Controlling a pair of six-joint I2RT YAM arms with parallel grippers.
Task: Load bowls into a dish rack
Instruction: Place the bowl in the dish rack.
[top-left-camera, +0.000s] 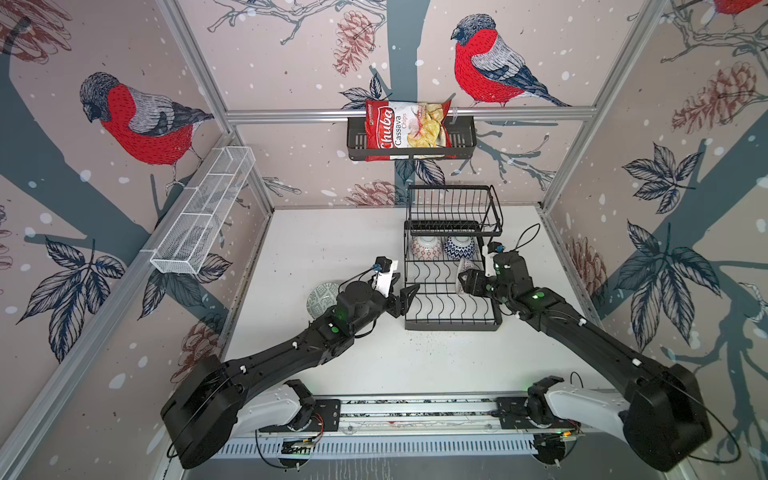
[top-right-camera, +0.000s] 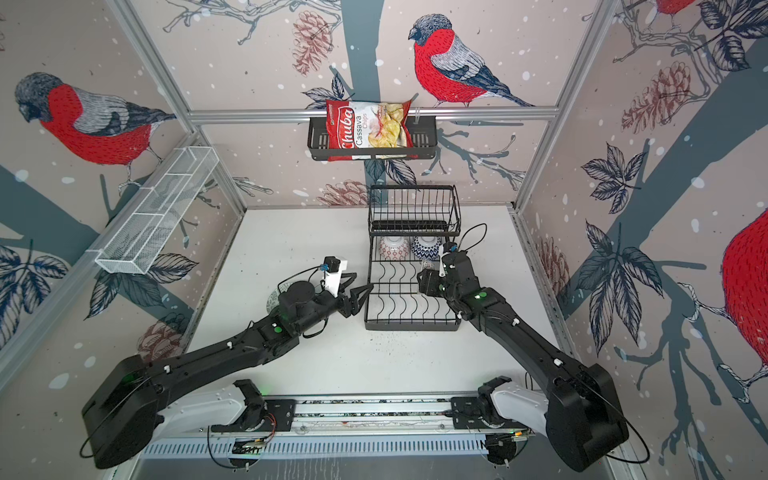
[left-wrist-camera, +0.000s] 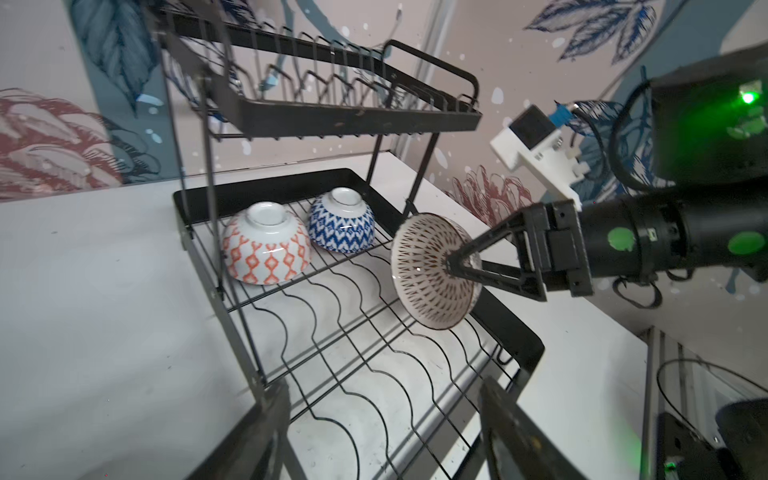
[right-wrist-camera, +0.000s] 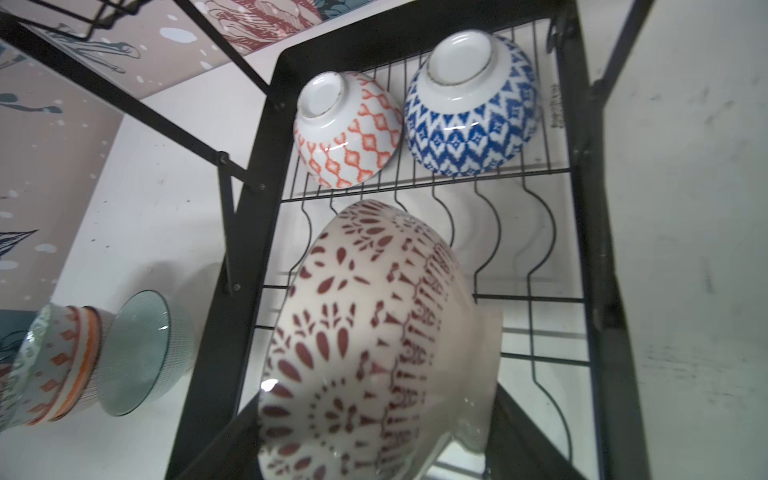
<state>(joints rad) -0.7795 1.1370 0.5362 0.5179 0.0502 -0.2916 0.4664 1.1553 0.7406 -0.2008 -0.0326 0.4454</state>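
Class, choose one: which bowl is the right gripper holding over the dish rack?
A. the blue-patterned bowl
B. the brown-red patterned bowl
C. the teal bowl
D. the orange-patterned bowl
B: the right gripper is clamped on the foot of the brown-red patterned bowl, which is tipped on its side over the dish rack. The blue bowl and orange bowl sit upside down on its lower tier.

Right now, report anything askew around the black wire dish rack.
Only the brown-patterned white ceramic bowl: tipped on its side in the right gripper above the rack, unlike the orange bowl and blue bowl resting upside down.
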